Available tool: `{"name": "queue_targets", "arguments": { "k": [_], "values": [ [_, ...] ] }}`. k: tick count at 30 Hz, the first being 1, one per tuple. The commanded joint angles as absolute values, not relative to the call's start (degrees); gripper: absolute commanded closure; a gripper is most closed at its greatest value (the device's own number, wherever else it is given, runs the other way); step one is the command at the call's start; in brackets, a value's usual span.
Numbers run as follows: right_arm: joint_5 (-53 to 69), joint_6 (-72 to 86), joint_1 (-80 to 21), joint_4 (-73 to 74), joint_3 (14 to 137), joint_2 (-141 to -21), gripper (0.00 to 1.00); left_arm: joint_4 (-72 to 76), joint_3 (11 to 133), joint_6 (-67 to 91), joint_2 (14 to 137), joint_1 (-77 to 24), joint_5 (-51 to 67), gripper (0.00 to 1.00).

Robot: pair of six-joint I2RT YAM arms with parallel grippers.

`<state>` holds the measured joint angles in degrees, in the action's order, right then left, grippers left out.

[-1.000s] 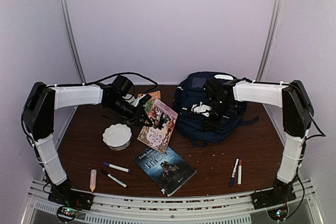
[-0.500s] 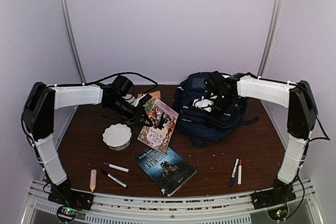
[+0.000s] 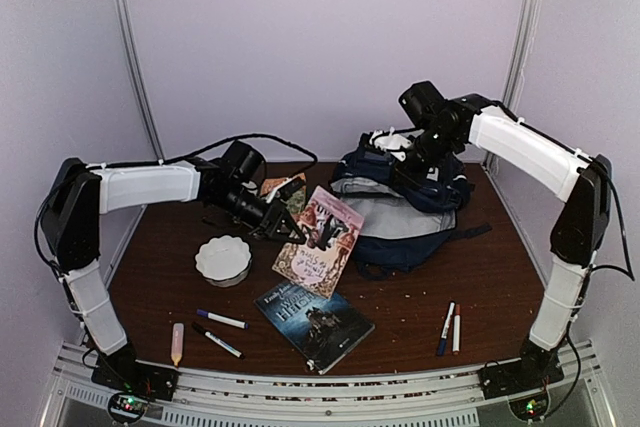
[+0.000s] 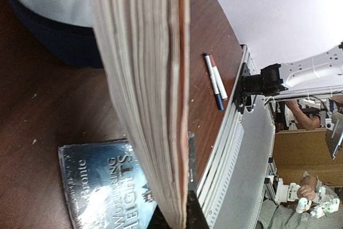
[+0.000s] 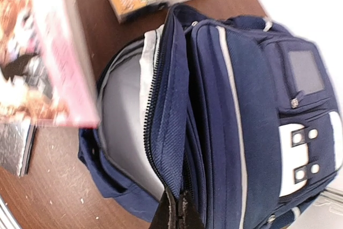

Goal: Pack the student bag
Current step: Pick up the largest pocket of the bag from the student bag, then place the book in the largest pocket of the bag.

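Note:
The navy student bag (image 3: 405, 217) lies at the back right of the table. Its front flap is lifted and the grey lining (image 5: 123, 127) shows. My right gripper (image 3: 408, 159) is shut on the flap's zipper edge (image 5: 171, 148) and holds it up above the bag. My left gripper (image 3: 283, 230) is shut on a pink-covered book (image 3: 322, 242), which is tilted up off the table just left of the bag's opening. In the left wrist view the book's page edges (image 4: 144, 89) fill the middle.
A dark blue book (image 3: 314, 322) lies front centre. An orange book (image 3: 285, 187) lies behind my left gripper. A white scalloped dish (image 3: 223, 259) sits left. Pens (image 3: 220, 319) and a small tube (image 3: 177, 343) lie front left, two pens (image 3: 450, 327) front right.
My right gripper has risen and pulled the bag's front flap up, opening the bag. My left gripper has lifted the pink book and moved it right, toward the bag.

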<state>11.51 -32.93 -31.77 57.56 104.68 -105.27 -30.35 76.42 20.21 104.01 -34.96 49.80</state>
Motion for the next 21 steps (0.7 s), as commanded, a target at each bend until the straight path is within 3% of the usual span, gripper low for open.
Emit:
{"name": "queue_targets", "arguments": {
  "k": [1, 9, 15, 21],
  "values": [
    [9.1, -31.2, -31.6, 55.6, 113.0, -106.3, 1.00, -24.6, 78.7, 20.9, 103.8, -37.0, 57.3, 1.00],
    [10.1, -31.2, -31.9, 53.8, 115.4, -104.0, 1.00, -5.1, 86.6, 40.3, 114.9, -38.7, 58.7, 1.00],
    [13.3, -29.8, -32.1, 52.6, 114.8, -103.0, 1.00, 13.7, 94.1, 64.2, 126.1, -38.8, 53.8, 1.00],
    [14.3, -30.0, -32.4, 51.1, 114.6, -102.8, 1.00, 17.9, 101.6, 74.3, 133.2, -38.8, 48.4, 1.00]
  ]
}}
